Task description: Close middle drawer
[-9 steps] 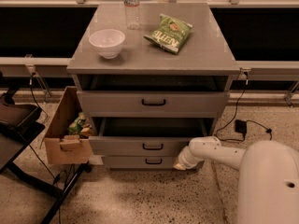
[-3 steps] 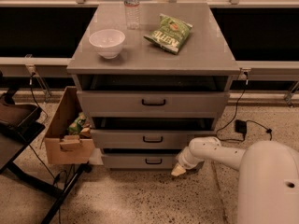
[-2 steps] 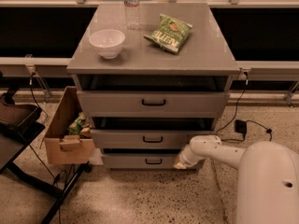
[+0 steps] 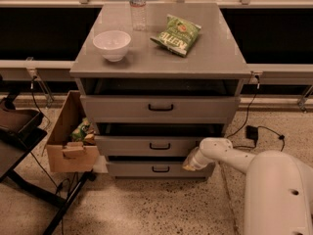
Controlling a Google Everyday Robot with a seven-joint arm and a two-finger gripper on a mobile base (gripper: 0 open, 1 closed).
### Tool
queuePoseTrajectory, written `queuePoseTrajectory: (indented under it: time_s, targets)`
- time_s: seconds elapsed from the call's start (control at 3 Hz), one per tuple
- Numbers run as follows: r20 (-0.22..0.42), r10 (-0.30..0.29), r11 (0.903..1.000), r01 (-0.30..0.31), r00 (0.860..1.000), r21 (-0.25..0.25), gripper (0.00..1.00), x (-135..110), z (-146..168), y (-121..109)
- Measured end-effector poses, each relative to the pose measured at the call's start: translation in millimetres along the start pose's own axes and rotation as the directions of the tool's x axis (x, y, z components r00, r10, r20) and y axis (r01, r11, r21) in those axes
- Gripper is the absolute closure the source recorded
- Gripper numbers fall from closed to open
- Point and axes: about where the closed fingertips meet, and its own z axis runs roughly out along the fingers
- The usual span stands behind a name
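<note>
The middle drawer [image 4: 146, 146] is a wide grey front with a small black bar handle [image 4: 160, 146]. It stands only a little out of the grey cabinet, almost level with the bottom drawer [image 4: 151, 169] below it. A dark gap shows above it, and its tray is hidden. My gripper [image 4: 189, 165], at the end of the white arm [image 4: 225, 153], is low at the right end of the middle and bottom drawer fronts, close against them.
The top drawer [image 4: 156, 109] stands out further than the other two. A white bowl [image 4: 112, 44], a water bottle [image 4: 138, 6] and a green chip bag [image 4: 177, 35] are on the cabinet top. A cardboard box [image 4: 66, 141] with items stands at the left. A cable and plug [image 4: 254, 131] lie on the floor at the right.
The middle drawer has slid inward from well pulled out to nearly flush. My gripper has stayed by its right end and moved slightly in the last second.
</note>
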Motion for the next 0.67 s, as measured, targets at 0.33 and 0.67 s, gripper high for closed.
queuePoseTrajectory:
  time_s: [0.33, 0.67]
  targets:
    - [0.008, 0.000, 0.9998, 0.000, 1.000, 0.017, 1.00, -2.0, 4.0, -22.7]
    - [0.008, 0.000, 0.9999, 0.000, 1.000, 0.017, 1.00, -2.0, 4.0, -22.5]
